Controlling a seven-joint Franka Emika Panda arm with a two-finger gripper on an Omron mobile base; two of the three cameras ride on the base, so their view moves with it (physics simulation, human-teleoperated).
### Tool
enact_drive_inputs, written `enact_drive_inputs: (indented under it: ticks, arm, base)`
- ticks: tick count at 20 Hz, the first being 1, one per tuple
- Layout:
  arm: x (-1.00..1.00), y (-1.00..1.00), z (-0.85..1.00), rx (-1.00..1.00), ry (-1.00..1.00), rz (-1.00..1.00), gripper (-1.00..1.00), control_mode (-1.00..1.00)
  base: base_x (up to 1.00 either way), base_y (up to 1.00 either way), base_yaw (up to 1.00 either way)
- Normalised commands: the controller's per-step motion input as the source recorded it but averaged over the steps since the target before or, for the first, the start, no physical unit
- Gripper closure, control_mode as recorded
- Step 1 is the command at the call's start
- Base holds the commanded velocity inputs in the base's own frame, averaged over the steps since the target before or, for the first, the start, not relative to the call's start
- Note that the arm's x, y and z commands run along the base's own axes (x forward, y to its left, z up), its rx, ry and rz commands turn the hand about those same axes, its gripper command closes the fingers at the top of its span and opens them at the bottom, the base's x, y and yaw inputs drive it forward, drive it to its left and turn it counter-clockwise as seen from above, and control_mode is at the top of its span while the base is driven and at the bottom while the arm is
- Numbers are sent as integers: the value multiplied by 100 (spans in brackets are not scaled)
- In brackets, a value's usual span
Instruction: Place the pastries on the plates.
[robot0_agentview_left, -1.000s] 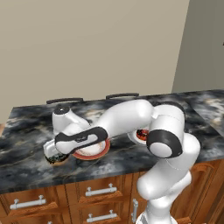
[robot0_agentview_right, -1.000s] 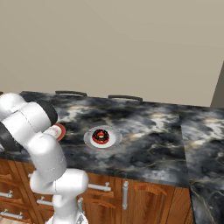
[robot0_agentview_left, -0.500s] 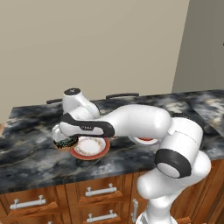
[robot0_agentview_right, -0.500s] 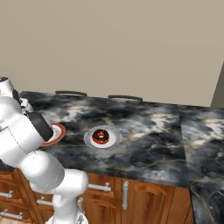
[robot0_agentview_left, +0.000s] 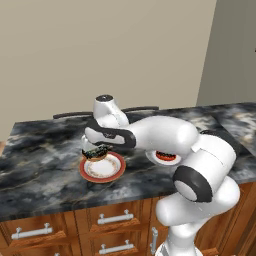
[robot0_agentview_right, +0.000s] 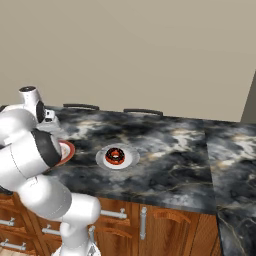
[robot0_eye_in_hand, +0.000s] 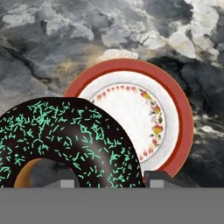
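Left base view: dark marbled worktop (robot0_agentview_left: 45, 150) over wooden drawer fronts; white arm reaching toward the worktop's left part, its gripper (robot0_agentview_left: 96, 152) carrying the green-sprinkled donut (robot0_agentview_left: 95, 152) just above the far-left rim of the red-rimmed plate (robot0_agentview_left: 103, 167), which sits nearer the front edge than the back. Behind the forearm, a sliver of the small white plate (robot0_agentview_left: 165, 159) with the red-sprinkled donut (robot0_agentview_left: 166, 156) on it. Right base view: small white plate (robot0_agentview_right: 117, 158) near the middle of the worktop, red-sprinkled donut (robot0_agentview_right: 115, 155) resting at its centre; a slice of the red-rimmed plate (robot0_agentview_right: 66, 150) showing past the arm's elbow, toward the left end; gripper itself masked by the arm here. Hand view: green-sprinkled donut (robot0_eye_in_hand: 65, 144) large in the foreground, iced face toward the camera, tan underside glimpsed through the ring hole; fingers clamped on it across one side of the ring, one dark fingertip (robot0_eye_in_hand: 158, 177) showing at the hole, the other beside the donut. Beyond, the red-rimmed plate (robot0_eye_in_hand: 183, 127) with cream centre and floral band, bare of any pastry. Handling note, by judgement: item light, soft and easily dented, icing likely tacky and prone to smearing; best held gently across one side of the ring, one finger in the hole and one outside, as at present, and let go low over the plate's centre so it lands flat and does not roll off the rim.
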Motion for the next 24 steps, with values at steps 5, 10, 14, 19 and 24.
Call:
enact_drive_inputs:
  ticks: [5, 10, 14, 19, 24]
  arm:
    - [0, -35, -26, 0, 0, 0, 100, -100]
    - [0, -1, -51, 0, -6, 0, 100, -100]
    - [13, 0, -41, 0, -9, 0, 100, -100]
    - [34, 0, 0, 0, -2, 0, 100, -100]
    - [13, 0, -10, 0, 0, 0, 100, -100]
  base:
    - [0, 0, 0]
    - [0, 0, 0]
    - [0, 0, 0]
    - [0, 0, 0]
    - [0, 0, 0]
